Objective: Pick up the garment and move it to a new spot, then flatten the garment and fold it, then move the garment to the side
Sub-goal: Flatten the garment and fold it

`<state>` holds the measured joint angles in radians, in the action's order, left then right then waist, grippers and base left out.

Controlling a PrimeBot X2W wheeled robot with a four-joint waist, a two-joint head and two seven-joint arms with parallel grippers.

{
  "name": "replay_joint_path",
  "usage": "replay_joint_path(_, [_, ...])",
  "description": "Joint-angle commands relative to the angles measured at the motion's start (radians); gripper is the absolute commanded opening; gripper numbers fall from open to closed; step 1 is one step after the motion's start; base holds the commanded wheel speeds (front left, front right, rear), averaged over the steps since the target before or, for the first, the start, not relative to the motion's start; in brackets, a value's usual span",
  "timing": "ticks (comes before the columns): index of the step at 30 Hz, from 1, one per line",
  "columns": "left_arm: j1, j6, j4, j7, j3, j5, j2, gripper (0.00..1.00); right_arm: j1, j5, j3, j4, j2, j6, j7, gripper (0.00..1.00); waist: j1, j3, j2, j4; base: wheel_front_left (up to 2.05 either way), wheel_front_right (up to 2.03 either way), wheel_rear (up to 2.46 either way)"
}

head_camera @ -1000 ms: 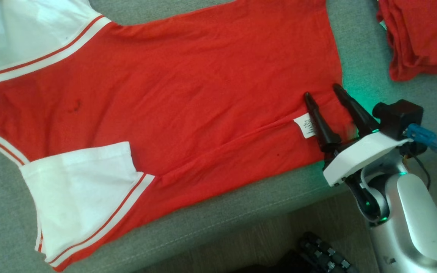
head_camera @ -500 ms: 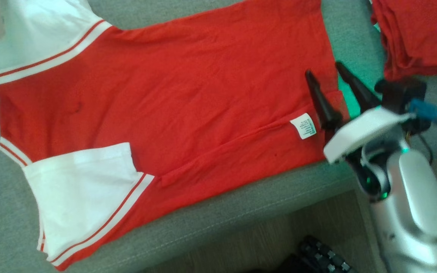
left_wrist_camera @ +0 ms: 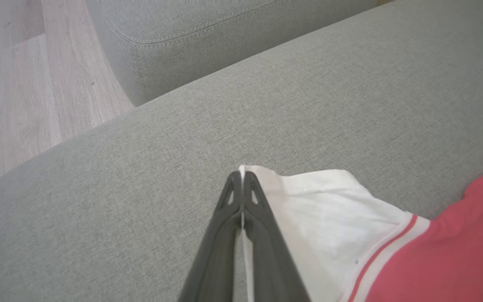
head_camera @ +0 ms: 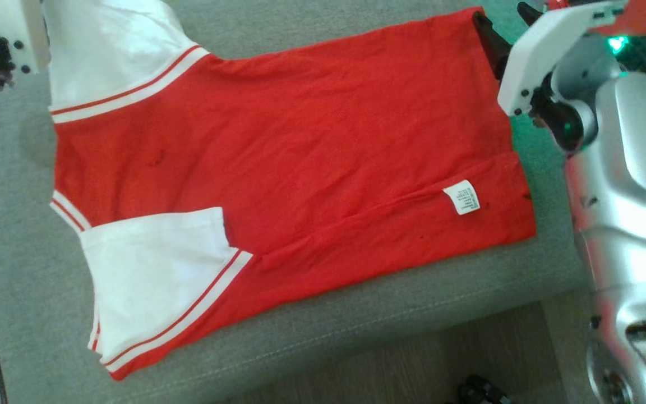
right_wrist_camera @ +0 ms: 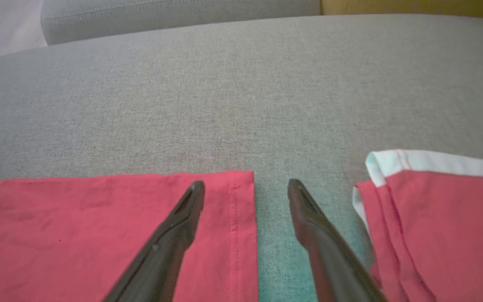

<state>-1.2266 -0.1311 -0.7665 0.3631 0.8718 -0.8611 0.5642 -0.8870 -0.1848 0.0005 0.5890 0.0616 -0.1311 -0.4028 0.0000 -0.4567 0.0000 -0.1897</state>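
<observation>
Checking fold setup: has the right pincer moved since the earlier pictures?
Yes. The right pincer was beside the white label; it now sits at the far hem corner of the garment.

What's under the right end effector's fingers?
The right end effector, open, straddles the hem of the red garment: one finger over fabric, the other over bare grey cushion. What lies directly beneath each finger is covered.
</observation>
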Motion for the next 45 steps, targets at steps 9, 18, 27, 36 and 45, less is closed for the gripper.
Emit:
replay_joint_path(9, [-0.048,0.000,0.041,-0.012,0.043,-0.036,0.043,0.00,-0.151,0.064,0.013,0.223,-0.011,0.000,-0.016,1.00,0.0000,0.008,0.0000,0.037,0.00,0.00,0.00])
replay_joint_path(18, [-0.072,0.000,0.033,-0.018,0.108,-0.067,0.044,0.00,-0.244,0.062,0.004,0.388,-0.011,0.000,0.063,0.56,0.0000,-0.002,0.0000,0.054,0.00,0.00,0.00])
replay_joint_path(27, [-0.097,0.000,0.022,-0.028,0.151,-0.092,0.052,0.00,-0.315,0.099,-0.004,0.480,-0.011,0.000,0.124,0.04,0.0000,-0.015,0.0000,0.058,0.00,0.00,0.00])
replay_joint_path(36, [-0.126,0.000,0.016,-0.076,0.179,-0.097,0.062,0.00,-0.370,0.160,-0.061,0.509,-0.011,0.000,0.197,0.00,0.0000,-0.029,0.0000,0.063,0.00,0.00,0.00])
replay_joint_path(45, [-0.203,0.000,-0.009,-0.302,0.171,-0.044,0.060,0.00,-0.409,0.194,-0.131,0.523,-0.011,0.000,0.309,0.00,0.0000,-0.040,0.0000,0.081,0.00,0.00,0.00])
